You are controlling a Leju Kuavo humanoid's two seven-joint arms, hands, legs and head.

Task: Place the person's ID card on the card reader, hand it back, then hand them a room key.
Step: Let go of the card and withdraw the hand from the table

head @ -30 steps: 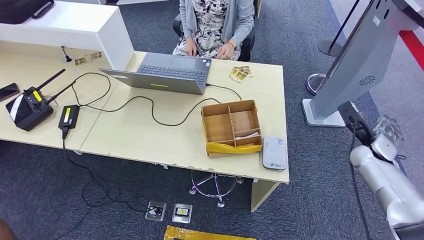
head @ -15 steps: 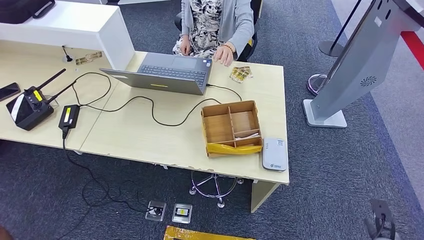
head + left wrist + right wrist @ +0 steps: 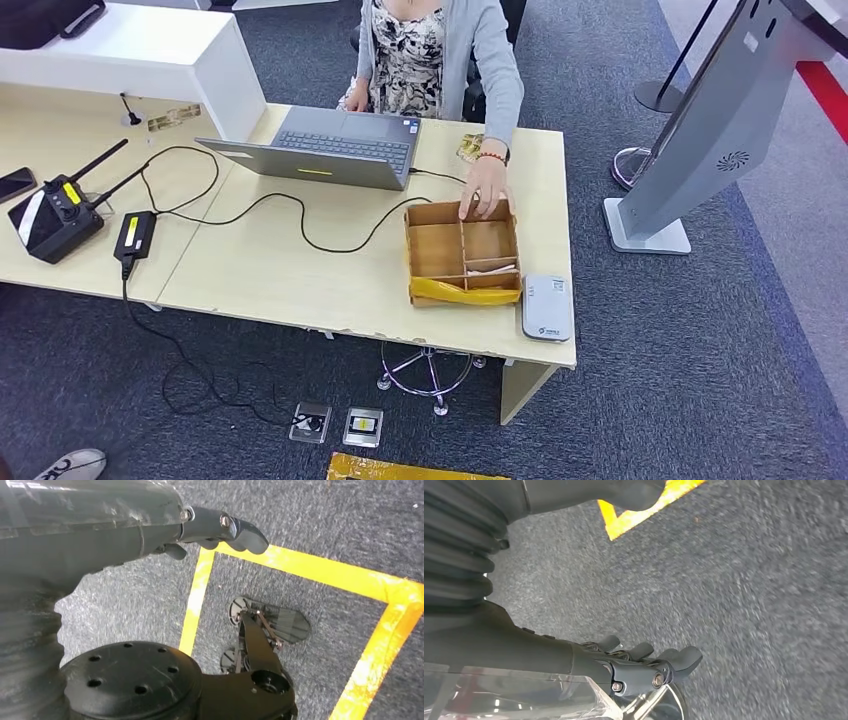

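Observation:
The grey-white card reader (image 3: pixel 547 307) lies flat at the desk's near right corner. Beside it stands a wooden compartment box (image 3: pixel 437 252) with a pale card (image 3: pixel 496 268) in one near compartment and a yellow band (image 3: pixel 465 291) along its front. A seated person in a grey cardigan (image 3: pixel 492 60) reaches over the desk, their hand (image 3: pixel 486 195) on the box's far rim. I cannot tell if that hand holds a card. My left hand (image 3: pixel 205 525) hangs over the carpet, fingers apart, holding nothing. My right hand (image 3: pixel 634 662) also hangs over the floor, empty, fingers loosely extended.
An open laptop (image 3: pixel 325 148) sits at the desk's back with a black cable (image 3: pixel 300 205) looping across the top. A radio controller (image 3: pixel 52 215) and a power brick (image 3: pixel 132 236) lie at the left. Small yellow cards (image 3: pixel 468 147) lie by the person's arm. A grey kiosk stand (image 3: pixel 690 140) rises at the right.
My right arm has dropped out of the head view. The person has leaned forward and stretched an arm from the laptop to the box's far rim.

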